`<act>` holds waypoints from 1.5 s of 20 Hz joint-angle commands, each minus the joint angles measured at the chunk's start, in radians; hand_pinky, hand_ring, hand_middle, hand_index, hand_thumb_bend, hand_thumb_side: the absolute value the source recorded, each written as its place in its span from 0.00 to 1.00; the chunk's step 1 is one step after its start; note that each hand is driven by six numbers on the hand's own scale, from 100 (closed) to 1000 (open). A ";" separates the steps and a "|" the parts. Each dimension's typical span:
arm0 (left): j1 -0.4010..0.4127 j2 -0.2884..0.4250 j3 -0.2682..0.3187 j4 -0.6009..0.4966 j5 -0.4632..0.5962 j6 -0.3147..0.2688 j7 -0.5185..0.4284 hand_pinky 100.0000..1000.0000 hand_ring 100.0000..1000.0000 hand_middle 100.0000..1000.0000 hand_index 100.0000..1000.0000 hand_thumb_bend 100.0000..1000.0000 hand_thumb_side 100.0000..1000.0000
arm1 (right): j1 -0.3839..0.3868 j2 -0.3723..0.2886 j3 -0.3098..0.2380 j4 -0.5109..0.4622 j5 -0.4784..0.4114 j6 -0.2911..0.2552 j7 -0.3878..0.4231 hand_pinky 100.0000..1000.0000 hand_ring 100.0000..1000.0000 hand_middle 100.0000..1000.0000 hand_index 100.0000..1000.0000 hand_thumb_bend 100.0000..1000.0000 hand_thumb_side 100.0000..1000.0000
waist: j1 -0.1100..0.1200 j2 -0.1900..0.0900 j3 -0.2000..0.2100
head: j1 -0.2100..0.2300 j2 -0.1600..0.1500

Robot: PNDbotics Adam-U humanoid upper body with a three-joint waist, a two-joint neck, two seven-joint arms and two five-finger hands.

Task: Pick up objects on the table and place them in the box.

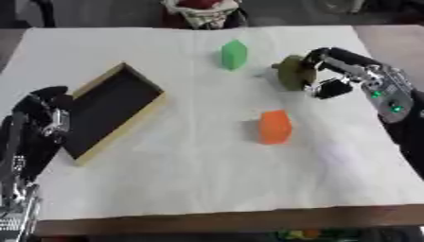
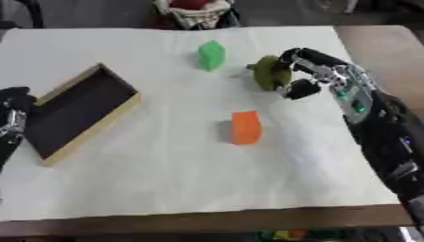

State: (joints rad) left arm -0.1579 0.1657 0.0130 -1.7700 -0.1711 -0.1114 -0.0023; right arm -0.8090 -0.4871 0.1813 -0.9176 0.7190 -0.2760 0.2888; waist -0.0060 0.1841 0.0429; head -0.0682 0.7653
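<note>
A wooden box (image 1: 152, 113) with a dark inside lies at the table's left. A green block (image 1: 234, 54) stands at the back middle. An orange block (image 1: 275, 126) stands in the middle right. An olive-green rounded object (image 1: 291, 72) sits right of the green block, and my right hand (image 1: 333, 75) has its fingers and thumb curled round it. My left hand (image 1: 43, 113) rests at the left edge beside the box with curled fingers, holding nothing.
A white cloth (image 1: 207, 179) covers the table, with bare room in front of the orange block. A bundle of cloth with something red (image 1: 201, 10) sits beyond the table's far edge.
</note>
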 commanded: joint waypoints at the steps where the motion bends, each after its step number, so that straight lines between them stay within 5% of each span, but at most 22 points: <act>1: -0.004 0.016 -0.004 -0.012 0.001 -0.001 -0.001 0.58 0.56 0.55 0.71 0.00 0.49 | -0.026 -0.016 -0.012 -0.017 0.040 0.003 -0.078 0.70 0.73 0.65 0.42 0.00 0.00 | 0.001 -0.018 -0.001 | -0.003 0.005; 9: -0.004 0.015 -0.005 -0.011 0.002 -0.001 -0.001 0.58 0.56 0.55 0.71 0.00 0.50 | -0.048 0.005 -0.013 -0.029 0.116 0.013 -0.311 0.64 0.64 0.53 0.27 0.00 0.00 | 0.001 -0.020 0.000 | -0.005 0.005; 12: -0.004 0.015 -0.005 -0.011 0.002 -0.001 -0.001 0.58 0.57 0.55 0.71 0.00 0.50 | -0.056 0.012 -0.008 -0.029 0.133 0.006 -0.349 0.66 0.66 0.55 0.38 0.00 0.00 | 0.001 -0.021 0.004 | -0.006 0.005; 15: -0.004 0.015 -0.004 -0.012 0.002 -0.001 -0.001 0.58 0.57 0.55 0.71 0.00 0.50 | -0.060 0.012 -0.002 -0.038 0.144 -0.012 -0.320 0.68 0.70 0.61 0.59 0.00 0.00 | 0.002 -0.020 0.005 | -0.006 0.005; 16: -0.003 0.015 -0.005 -0.011 0.002 -0.001 -0.001 0.58 0.57 0.55 0.71 0.00 0.51 | -0.061 0.011 0.000 -0.039 0.147 -0.017 -0.298 0.71 0.73 0.67 0.78 0.01 0.00 | 0.001 -0.020 0.005 | -0.006 0.005; 18: -0.003 0.014 -0.005 -0.011 0.002 -0.001 -0.001 0.58 0.57 0.55 0.71 0.00 0.50 | -0.063 0.011 0.004 -0.036 0.154 -0.026 -0.240 0.73 0.76 0.73 0.88 0.02 0.02 | 0.001 -0.020 0.005 | -0.007 0.005; 20: -0.004 0.014 -0.005 -0.011 0.002 -0.001 -0.002 0.58 0.57 0.55 0.71 0.00 0.50 | -0.066 0.013 0.003 -0.027 0.161 -0.031 -0.176 0.75 0.78 0.76 0.92 0.05 0.15 | 0.001 -0.020 0.006 | -0.006 0.005; 21: -0.004 0.014 -0.006 -0.011 0.002 -0.001 -0.002 0.58 0.57 0.55 0.71 0.00 0.50 | -0.066 0.014 0.003 -0.021 0.164 -0.033 -0.146 0.76 0.80 0.80 0.95 0.09 0.30 | 0.001 -0.019 0.006 | -0.007 0.005; 30: -0.005 0.014 -0.006 -0.013 0.002 -0.002 -0.003 0.58 0.57 0.55 0.71 0.00 0.50 | -0.078 0.028 -0.024 0.054 0.220 -0.014 -0.013 0.78 0.82 0.84 0.98 0.18 0.54 | 0.006 -0.016 0.018 | -0.009 0.005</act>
State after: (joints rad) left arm -0.1568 0.1656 0.0079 -1.7700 -0.1711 -0.1117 -0.0026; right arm -0.8625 -0.4430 0.1709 -0.8661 0.9246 -0.2923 0.2648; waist -0.0018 0.1821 0.0606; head -0.0732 0.7653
